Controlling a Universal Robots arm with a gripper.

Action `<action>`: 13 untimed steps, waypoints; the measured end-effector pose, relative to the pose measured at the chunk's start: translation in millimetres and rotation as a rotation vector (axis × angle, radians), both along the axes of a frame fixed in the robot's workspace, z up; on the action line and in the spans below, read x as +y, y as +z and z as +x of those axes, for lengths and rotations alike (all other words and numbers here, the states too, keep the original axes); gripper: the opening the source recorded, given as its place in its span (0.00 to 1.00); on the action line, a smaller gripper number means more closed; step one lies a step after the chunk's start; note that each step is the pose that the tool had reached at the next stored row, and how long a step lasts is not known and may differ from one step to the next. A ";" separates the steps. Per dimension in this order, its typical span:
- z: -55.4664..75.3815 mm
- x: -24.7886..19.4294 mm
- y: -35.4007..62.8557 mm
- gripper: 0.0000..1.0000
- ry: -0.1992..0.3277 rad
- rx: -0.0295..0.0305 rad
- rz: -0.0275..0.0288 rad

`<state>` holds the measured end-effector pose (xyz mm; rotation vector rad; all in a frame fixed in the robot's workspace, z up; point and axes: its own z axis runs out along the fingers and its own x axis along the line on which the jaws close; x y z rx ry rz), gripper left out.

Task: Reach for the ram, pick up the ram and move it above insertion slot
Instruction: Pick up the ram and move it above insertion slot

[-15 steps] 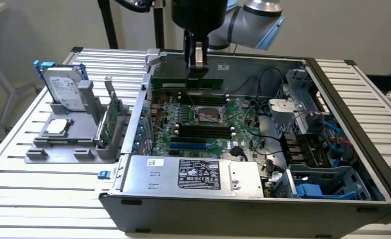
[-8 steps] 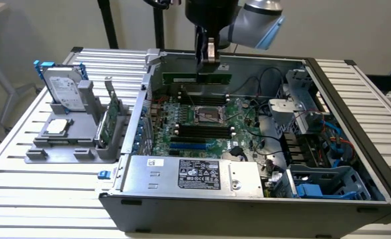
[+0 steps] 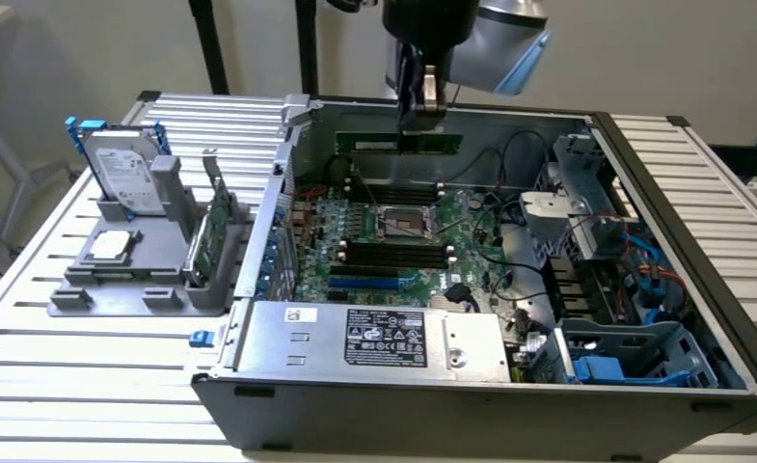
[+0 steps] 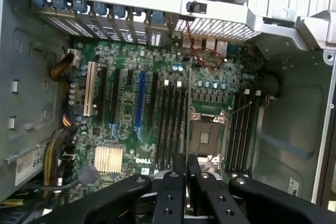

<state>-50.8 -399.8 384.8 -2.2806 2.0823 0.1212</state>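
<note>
Exterior view: gripper (image 3: 419, 114) hangs over the open computer case (image 3: 687, 260), clamped on the ram (image 3: 399, 143).

One arm comes straight down from above, fingers (image 3: 427, 96) pointing down and closed on the one ram stick, a thin green strip held level beneath them near the case's back wall. Below the gripper (image 4: 186, 182) lies the motherboard (image 4: 131, 108) with its processor socket (image 4: 206, 136) and dark memory slots (image 4: 170, 124). Well aside, outside the case, a grey stand (image 3: 121, 275) holds one hard drive (image 3: 123, 174) and one green card (image 3: 213, 241).
</note>
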 end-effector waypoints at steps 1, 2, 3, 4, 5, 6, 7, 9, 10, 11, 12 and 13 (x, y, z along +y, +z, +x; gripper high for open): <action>1.3 2.4 -0.6 0.14 0.000 0.0000 0.0000; 2.4 4.7 -1.0 0.14 -0.001 0.0000 -0.0001; 3.4 7.0 -1.5 0.14 -0.001 -0.0001 -0.0001; 4.2 9.0 -1.9 0.14 -0.002 -0.0001 -0.0002; 4.9 10.6 -2.3 0.14 -0.003 0.0000 -0.0002; 5.6 11.9 -2.6 0.14 -0.005 0.0000 -0.0003; 6.2 12.7 -3.0 0.14 -0.008 0.0000 -0.0002; 7.4 13.6 -3.7 0.14 -0.017 -0.0001 -0.0001; 7.9 13.9 -4.1 0.14 -0.024 -0.0001 -0.0001; 8.4 14.1 -4.5 0.14 -0.031 -0.0002 0.0000; 8.9 14.3 -4.7 0.14 -0.038 0.0000 -0.0002; 9.1 14.7 -5.0 0.14 -0.045 0.0000 -0.0003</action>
